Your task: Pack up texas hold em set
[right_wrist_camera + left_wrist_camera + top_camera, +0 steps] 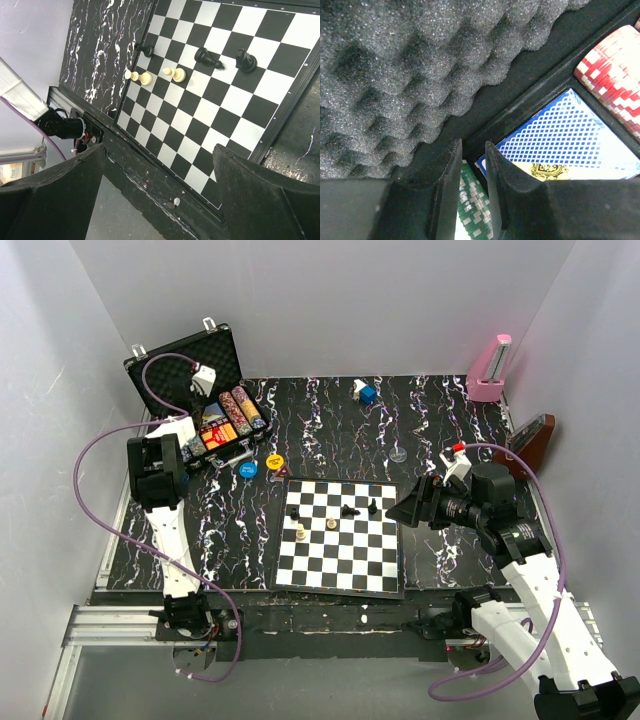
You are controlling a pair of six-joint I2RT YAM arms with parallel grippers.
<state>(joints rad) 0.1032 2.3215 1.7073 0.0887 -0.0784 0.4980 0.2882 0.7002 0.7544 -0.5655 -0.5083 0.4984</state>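
Note:
The texas hold em set's black case [185, 352] stands open at the back left, its foam lid [395, 65] upright. Rows of chips [240, 412] and a red-yellow card box [215, 435] lie in its tray. A yellow disc [274, 459] and a blue disc [248, 469] rest on the table in front of it. My left gripper [208, 390] [473, 145] hangs inside the case, jaws a narrow gap apart over green chips [470, 200], beside a blue-backed deck [565, 140]; nothing shows gripped. My right gripper [408, 508] [159, 150] is wide open and empty by the chessboard's right edge.
The chessboard [340, 540] [210, 100] with a few pieces lies at the centre front. A pink metronome [490, 370] stands at the back right, a brown case [530, 440] below it. A small blue-and-white object [364, 392] sits at the back centre. Red-white chips [615, 65] fill the neighbouring slot.

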